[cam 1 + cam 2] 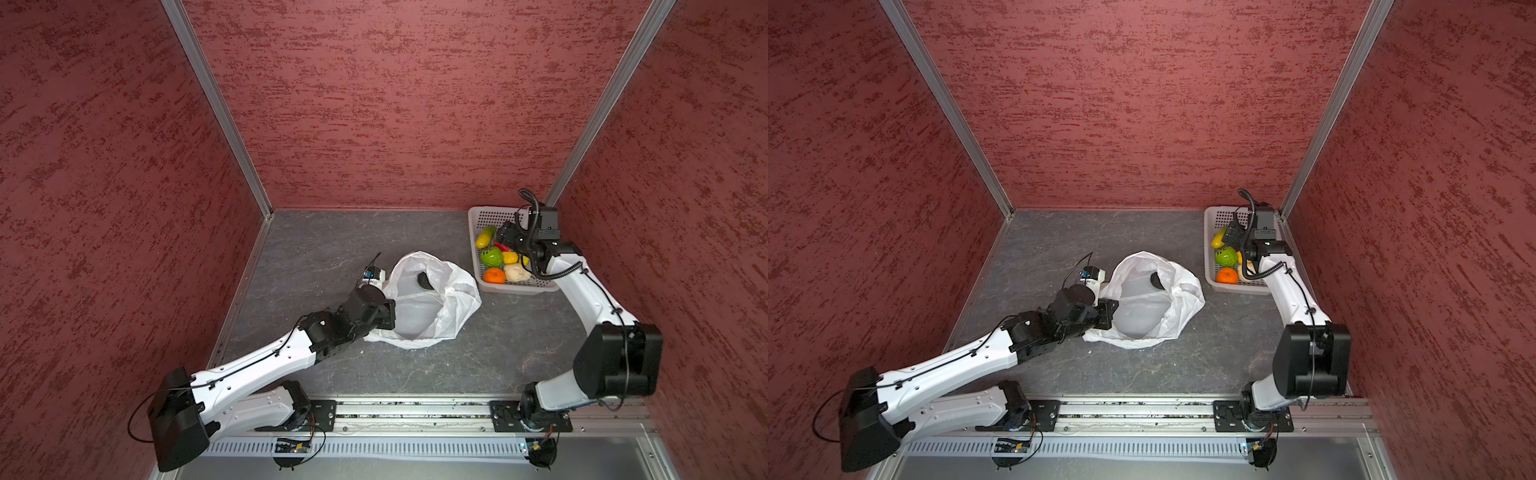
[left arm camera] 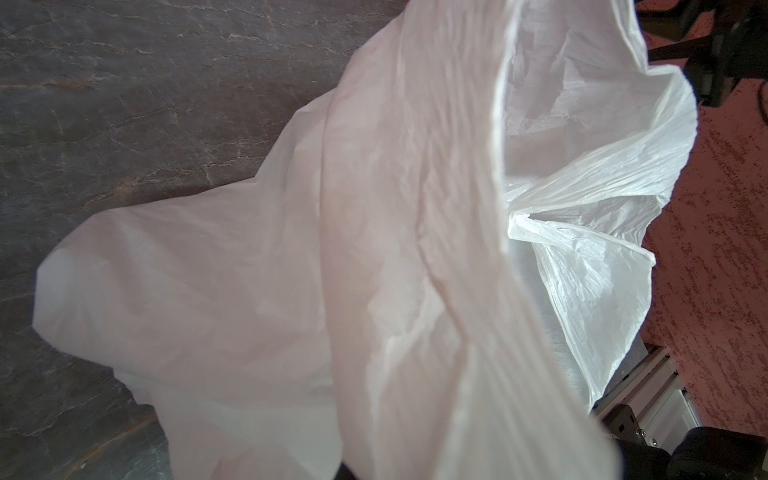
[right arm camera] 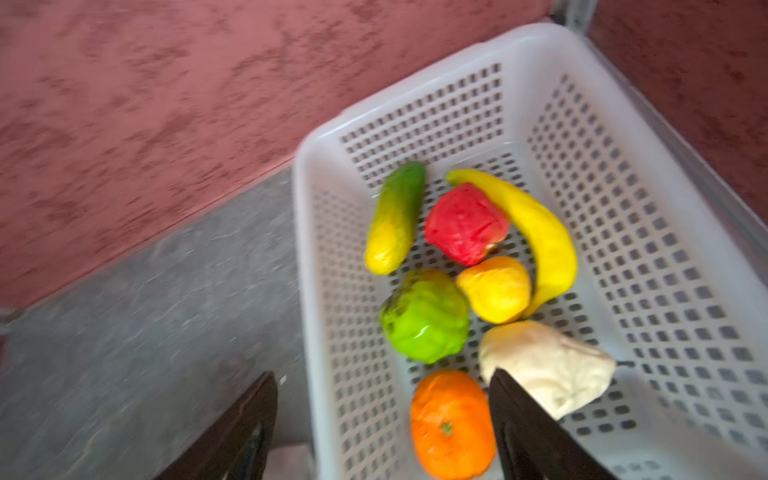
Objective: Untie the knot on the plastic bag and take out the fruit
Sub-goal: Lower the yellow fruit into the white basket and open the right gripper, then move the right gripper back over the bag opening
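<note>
The white plastic bag lies mid-table with its mouth gaping wide; no knot shows on it. One small dark fruit sits inside. My left gripper is shut on the bag's near-left edge, and bag plastic fills the left wrist view and hides the jaws. My right gripper hangs open and holds nothing above the basket, where the orange, green apple, beige piece, banana, red berry and yellow-green oblong lie.
The white perforated basket stands in the back right corner against the red walls. An aluminium rail carrying both arm bases runs along the table's front edge. The grey stone-patterned tabletop surrounds the bag.
</note>
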Motion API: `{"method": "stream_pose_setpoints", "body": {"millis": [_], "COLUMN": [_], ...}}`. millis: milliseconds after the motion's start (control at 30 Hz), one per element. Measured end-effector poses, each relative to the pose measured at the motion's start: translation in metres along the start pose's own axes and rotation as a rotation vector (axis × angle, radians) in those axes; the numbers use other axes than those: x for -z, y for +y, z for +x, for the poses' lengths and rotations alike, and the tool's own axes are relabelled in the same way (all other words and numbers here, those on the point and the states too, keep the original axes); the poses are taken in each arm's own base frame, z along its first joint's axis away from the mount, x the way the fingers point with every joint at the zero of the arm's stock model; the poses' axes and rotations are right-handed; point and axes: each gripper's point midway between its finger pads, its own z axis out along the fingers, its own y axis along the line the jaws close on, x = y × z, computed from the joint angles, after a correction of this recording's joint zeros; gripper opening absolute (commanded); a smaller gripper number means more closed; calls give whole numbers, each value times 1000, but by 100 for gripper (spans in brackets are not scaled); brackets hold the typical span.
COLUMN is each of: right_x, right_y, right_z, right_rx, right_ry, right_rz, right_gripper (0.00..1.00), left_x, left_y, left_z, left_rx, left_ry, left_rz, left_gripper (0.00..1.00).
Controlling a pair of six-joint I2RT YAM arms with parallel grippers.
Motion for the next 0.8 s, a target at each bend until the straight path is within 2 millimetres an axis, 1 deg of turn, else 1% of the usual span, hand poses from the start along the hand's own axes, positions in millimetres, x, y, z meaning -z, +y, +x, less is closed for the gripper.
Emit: {"method": "stream_pose_setpoints", "body": {"millis": [67,100,133,200,300,433,533,633,700,767,800], "right_x": [32,44,58,83,114,148,166,176,177,170,163], "right_y": [36,48,64,89,118,149,168,183,191,192,190], "right_z": [8,12,20,37,70,114,143,170,187,205,216], "right_rx": [35,48,59,82,100,128,166,209,234,258,271], "right_ry": [1,4,13,37,98,194,257,314,345,369,383], "right_rz": [-95,-130,-175,-250,-347,-446,-500,-531,-539,-528,-513], "right_gripper": [82,82,82,82,82,82,82,82,81,81,81], "left_x": [1,1,1,2,2,2,2,2,2,3,3], "left_y": [-1,-2,-2,-3,-5,-6,-6,-7,-7,-7,-7], "left_z": [0,0,1,1,3,3,4,4,4,4,3], "left_rx": [-2,-3,-4,-7,-10,-12,-13,-13,-13,-13,-13], "left_ry": [-1,-1,-1,0,2,4,5,6,6,6,4], "left_rz": [4,5,6,9,14,16,18,20,20,20,22], "left_gripper": [0,0,0,0,0,0,0,0,0,0,0]}}
